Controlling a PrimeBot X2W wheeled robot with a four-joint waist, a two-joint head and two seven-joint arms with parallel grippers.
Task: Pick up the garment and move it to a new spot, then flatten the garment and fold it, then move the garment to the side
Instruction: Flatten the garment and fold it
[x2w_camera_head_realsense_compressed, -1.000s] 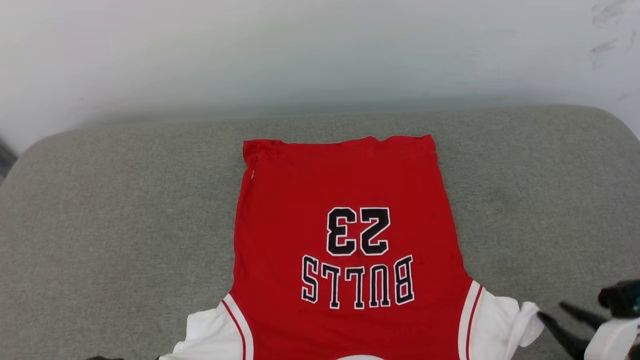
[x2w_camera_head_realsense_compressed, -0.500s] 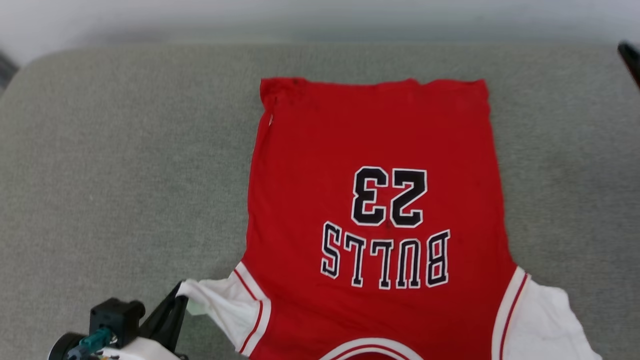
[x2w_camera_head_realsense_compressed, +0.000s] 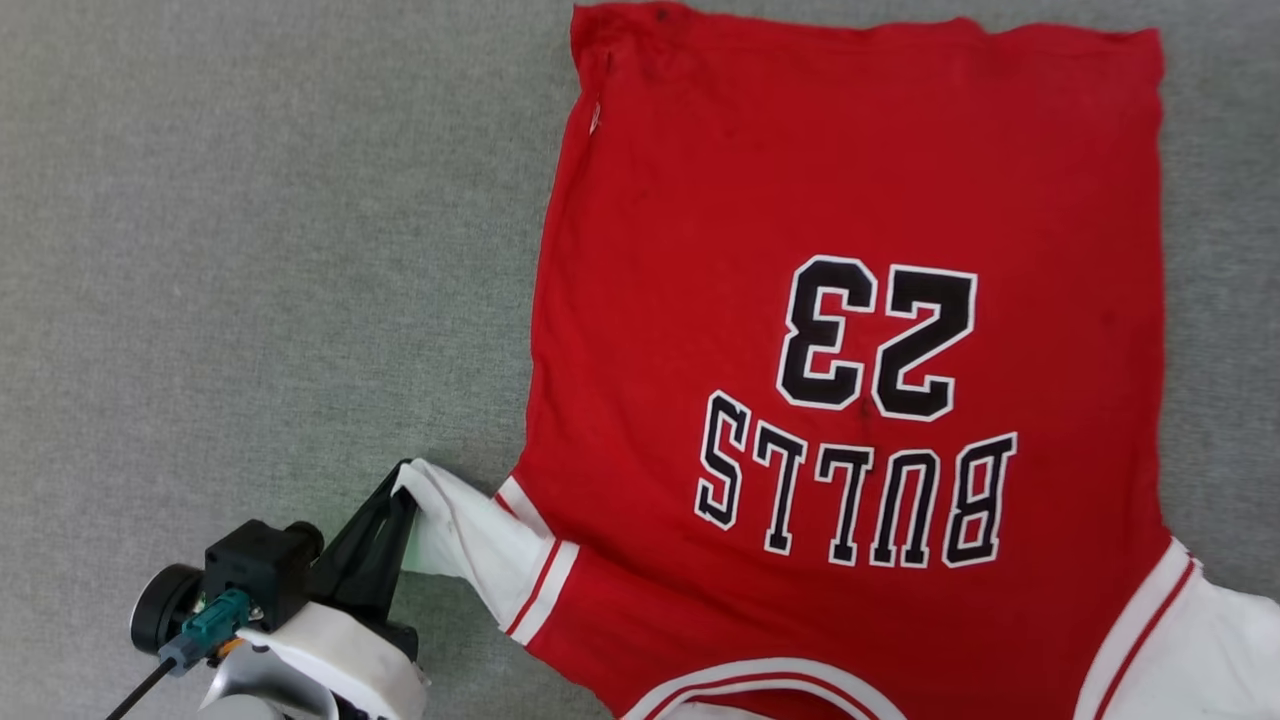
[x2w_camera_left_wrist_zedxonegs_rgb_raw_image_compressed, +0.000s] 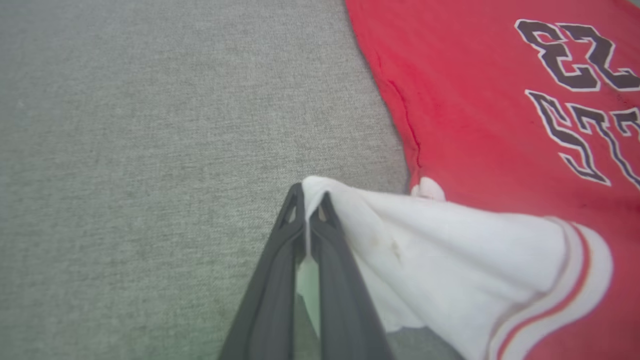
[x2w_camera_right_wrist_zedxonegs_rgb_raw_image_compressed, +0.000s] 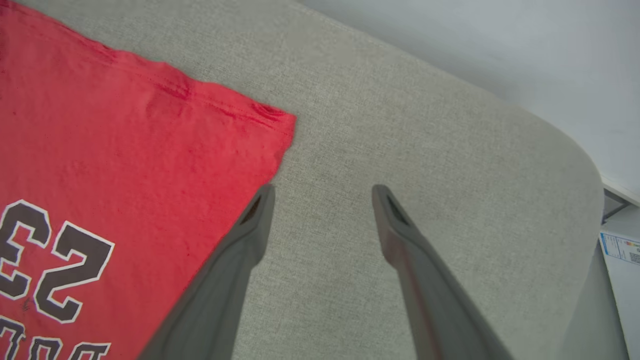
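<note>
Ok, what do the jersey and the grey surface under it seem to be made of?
The garment: soft matte knit, probably cotton or a blend; it wrinkles at the hem and drapes limply where the left tool pinches its white sleeve. The lettering looks printed or stitched on; unclear which. The grey surface: matte woven upholstery cloth, with a fine heathered weave, seemingly padded.

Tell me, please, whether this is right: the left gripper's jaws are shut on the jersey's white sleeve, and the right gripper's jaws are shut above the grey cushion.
Not quite: the right wrist view shows the right gripper with its jaws open above the grey cushion. The left gripper is indeed shut on the white sleeve of the garment.
</note>
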